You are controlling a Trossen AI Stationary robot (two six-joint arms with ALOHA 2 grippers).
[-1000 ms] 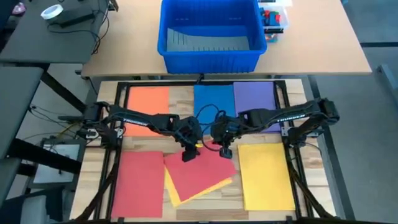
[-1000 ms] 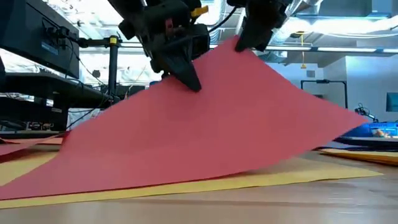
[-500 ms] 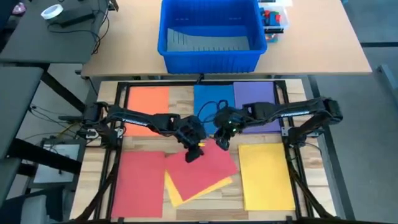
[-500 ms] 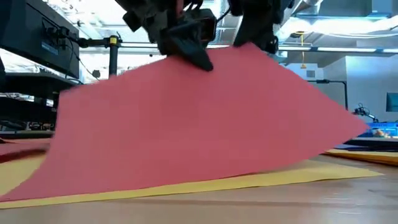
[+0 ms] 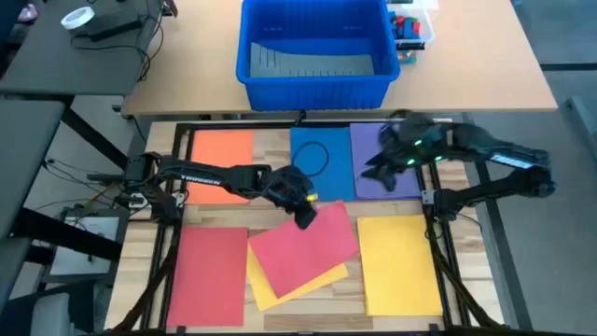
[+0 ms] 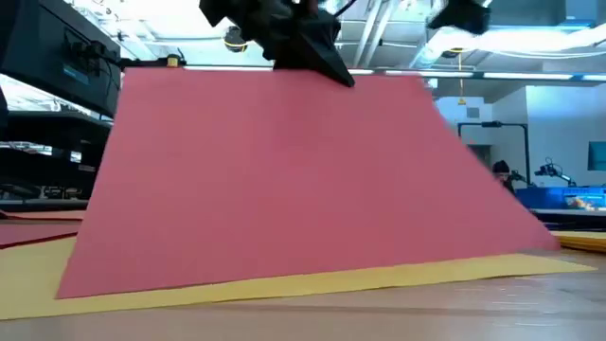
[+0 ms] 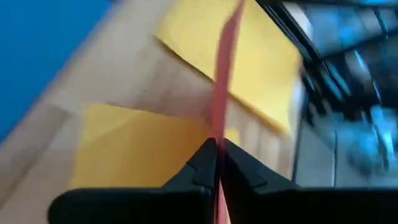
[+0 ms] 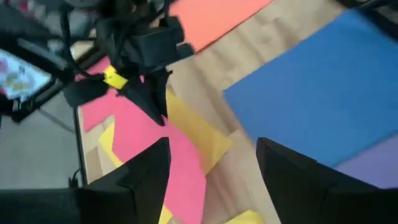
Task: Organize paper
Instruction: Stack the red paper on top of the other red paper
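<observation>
High view | left gripper (image 5: pixel 305 217) pinching red sheet's (image 5: pixel 303 250) edge, lifting it off yellow sheet (image 5: pixel 289 285) | right gripper (image 5: pixel 373 171) jaws apart, over purple sheet (image 5: pixel 392 149)

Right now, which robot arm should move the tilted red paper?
Left. The left gripper is shut on the red paper, lifting one edge. The right gripper hangs open over the purple paper.

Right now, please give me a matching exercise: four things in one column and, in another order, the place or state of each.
1. left gripper
2. right gripper
3. orange sheet
4. blue bin

A. on the far table, beyond the frame
B. open, over the purple sheet
C. flat at the far left of the table
D. shut on the tilted red sheet

Pairs: 1-D, 2-B, 3-C, 4-A
</observation>
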